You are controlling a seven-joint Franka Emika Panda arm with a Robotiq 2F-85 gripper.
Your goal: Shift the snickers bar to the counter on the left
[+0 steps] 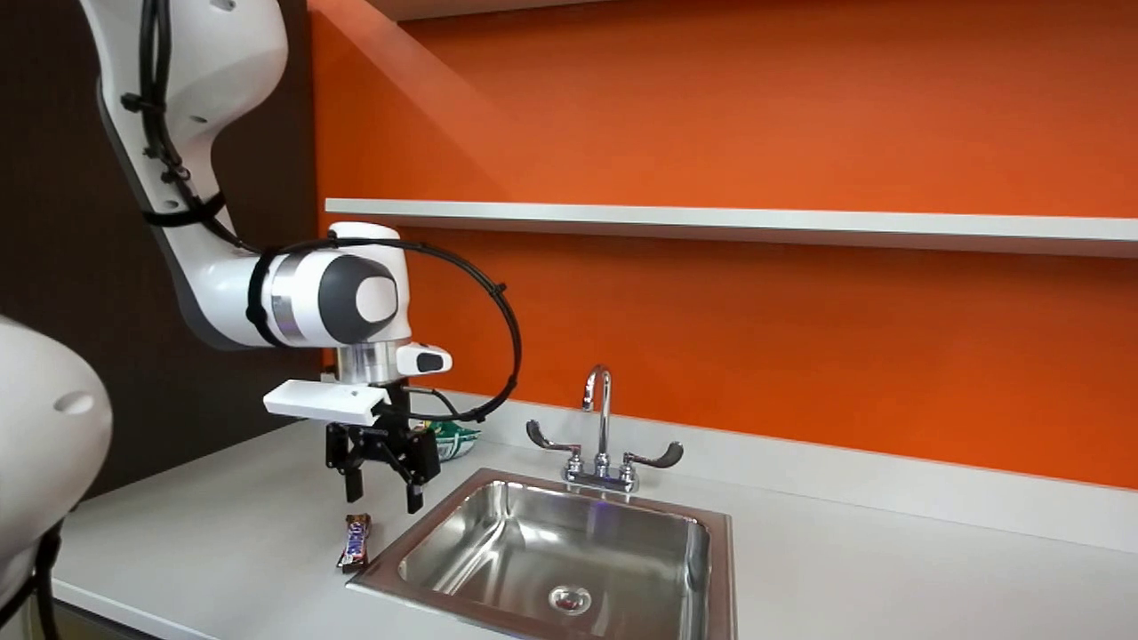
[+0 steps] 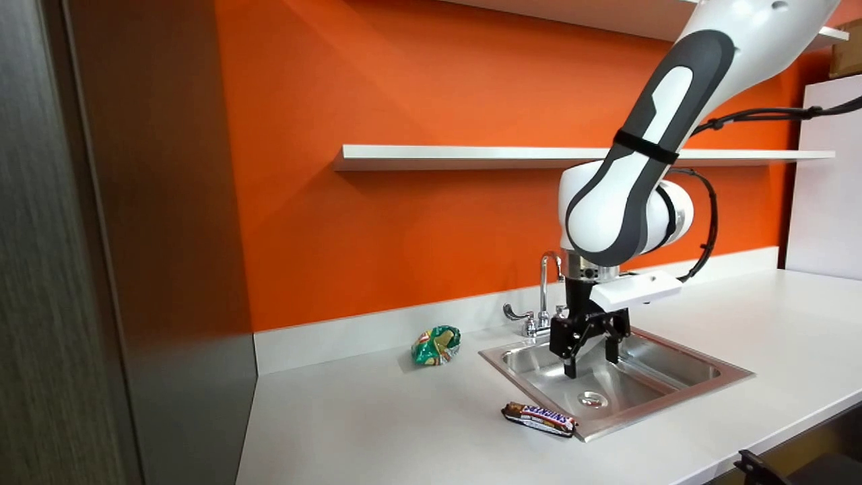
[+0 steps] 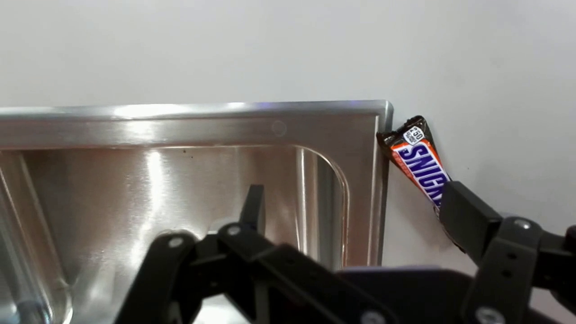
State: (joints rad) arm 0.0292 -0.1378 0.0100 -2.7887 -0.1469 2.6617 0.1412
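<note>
- Nearest the wrist camera, a black tool [image 3: 354,198] hangs with its two fingers [image 3: 469,220] spread wide apart, their tips pointing down in both exterior views.
- One finger hides part of a candy bar [image 3: 419,164] in the wrist view; the other shows against a steel sink [image 3: 362,198].
- Dark-wrapped, with "SNICK" legible in the wrist view, the candy bar lies on the white worktop [image 2: 363,417], lower than the tool and apart from it, left of the sink in both exterior views, one end reaching the metal rim [image 1: 433,524] beside a corner.
- Above the tool, a white robot arm [image 1: 220,286] slants down, black cables [image 1: 516,342] looping beside it.
- Behind the sink stands a chrome faucet [image 1: 604,436] with two lever handles [image 1: 664,456].
- Farther back on the worktop, a crumpled green bag [image 2: 436,346] sits well apart from the candy bar.
- Orange wall [image 1: 756,329] fills the background, crossed by a white shelf [image 1: 729,218], with a dark panel [image 2: 168,215] at one end.
</note>
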